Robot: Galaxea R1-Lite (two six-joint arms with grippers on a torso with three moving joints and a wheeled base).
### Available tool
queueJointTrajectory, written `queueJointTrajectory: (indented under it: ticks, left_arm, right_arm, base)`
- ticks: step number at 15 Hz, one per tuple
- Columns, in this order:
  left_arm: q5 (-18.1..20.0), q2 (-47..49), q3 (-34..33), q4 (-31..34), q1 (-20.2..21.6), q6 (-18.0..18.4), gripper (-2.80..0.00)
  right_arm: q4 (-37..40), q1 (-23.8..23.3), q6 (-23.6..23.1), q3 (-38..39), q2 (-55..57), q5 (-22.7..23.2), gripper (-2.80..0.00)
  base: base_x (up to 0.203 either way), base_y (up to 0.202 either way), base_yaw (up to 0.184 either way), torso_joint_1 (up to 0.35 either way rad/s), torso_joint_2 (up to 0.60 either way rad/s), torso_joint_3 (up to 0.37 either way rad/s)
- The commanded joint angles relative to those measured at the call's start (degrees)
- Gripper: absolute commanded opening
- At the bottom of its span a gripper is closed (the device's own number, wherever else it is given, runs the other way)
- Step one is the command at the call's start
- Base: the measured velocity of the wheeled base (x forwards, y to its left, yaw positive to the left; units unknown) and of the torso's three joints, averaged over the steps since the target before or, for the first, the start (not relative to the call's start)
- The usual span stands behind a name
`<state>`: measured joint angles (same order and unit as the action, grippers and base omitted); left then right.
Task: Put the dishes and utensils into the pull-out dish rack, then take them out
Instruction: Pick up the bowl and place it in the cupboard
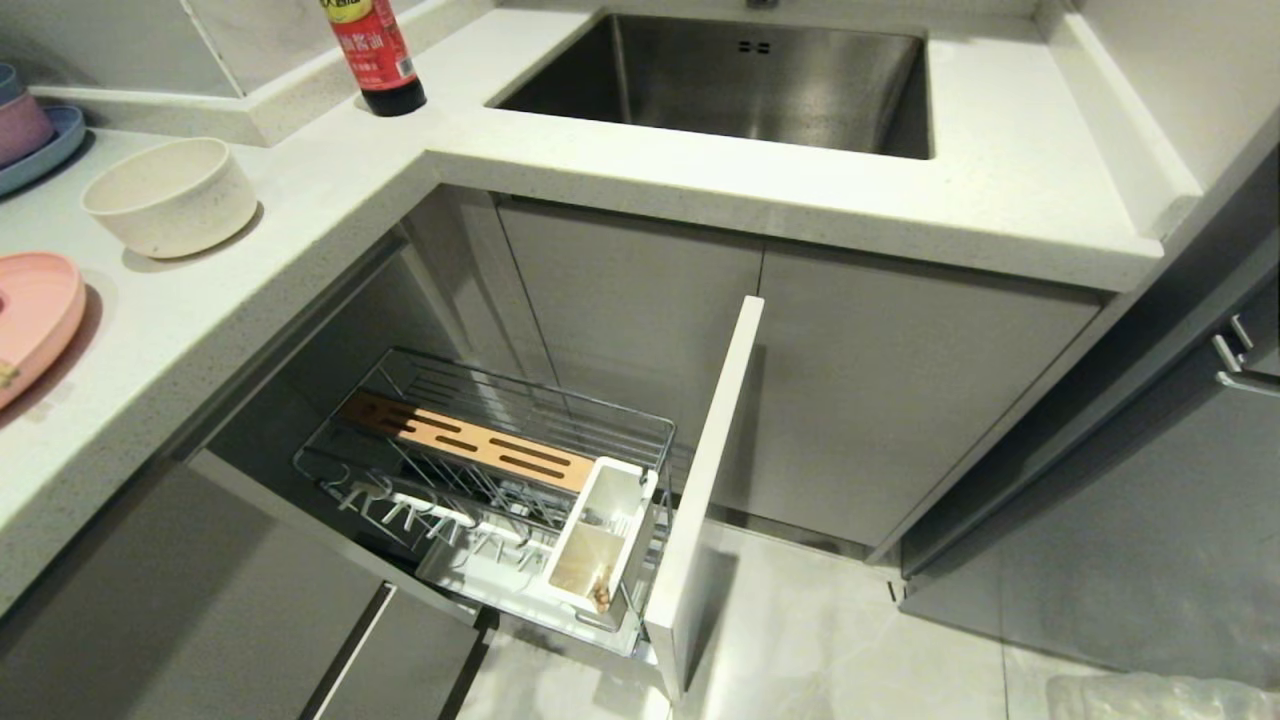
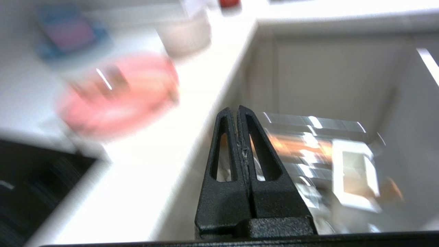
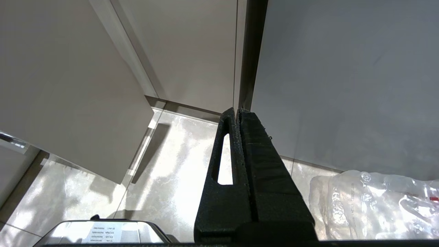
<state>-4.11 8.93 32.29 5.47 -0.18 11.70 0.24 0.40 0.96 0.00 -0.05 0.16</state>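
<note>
Starting the load well means taking one dish at a time from the counter (image 1: 330, 230) and carrying it down to the pull-out dish rack (image 1: 480, 480), which stands drawn out below the counter with its wire basket showing no dishes. My judgement is that the divided plate (image 1: 35, 310) is the sensible first pick: it lies on the counter up and to the left of the rack, with what look like the utensils resting on it in the blurred left wrist view, though I cannot make them out singly. The cream-white bowl (image 1: 170, 195) sits on the counter just beyond the plate, toward the corner. The grip should take the plate by its rim and keep it level so nothing slides off, then stand it among the wire prongs (image 1: 420, 510) beside the slotted wooden board (image 1: 465, 440); chopsticks and spoon belong in the white utensil caddy (image 1: 600, 540) at the rack's front panel (image 1: 705, 480).

The left gripper (image 2: 236, 109) hangs above the counter edge near the rack, fingers pressed together, holding nothing. The right gripper (image 3: 237, 111) is parked low over the floor (image 3: 171, 164), well apart from the rack, likewise clenched and empty.
</note>
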Motion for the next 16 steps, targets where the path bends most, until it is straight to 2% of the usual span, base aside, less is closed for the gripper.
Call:
queueJointTrajectory:
  ticks: [1, 3, 6, 11, 16]
  left_arm:
    - [-0.4, 11.9, 9.1, 0.1, 0.1, 1.3, -2.80]
    - [-0.8, 22.9, 20.0, -0.2, 0.1, 0.8, -2.80]
    - [-1.6, 39.1, 33.3, -0.4, 0.2, -3.3, -2.80]
    - [-4.6, 62.3, 51.8, 1.4, 1.7, -16.2, -2.80]
    - [-6.8, 80.6, 70.2, 11.6, 3.9, -27.9, -2.80]
  right_arm:
    - [0.0, 0.0, 0.0, 0.0, 0.1, 0.0, -2.80]
    - [0.0, 0.0, 0.0, 0.0, 0.0, 0.0, -2.80]
    - [0.0, 0.0, 0.0, -0.1, 0.0, 0.0, -2.80]
    - [0.0, 0.0, 0.0, -0.1, 0.0, 0.0, -2.80]
    - [0.0, 0.0, 0.0, 0.0, 0.0, 0.0, -2.80]
  base:
    - [0.000, 0.000, 0.000, 0.000, 0.00, 0.000]
    - [0.000, 0.000, 0.000, 0.000, 0.00, 0.000]
    - [0.000, 0.000, 0.000, 0.000, 0.00, 0.000]
    - [0.000, 0.000, 0.000, 0.000, 0.00, 0.000]
    - [0.000, 0.000, 0.000, 0.000, 0.00, 0.000]
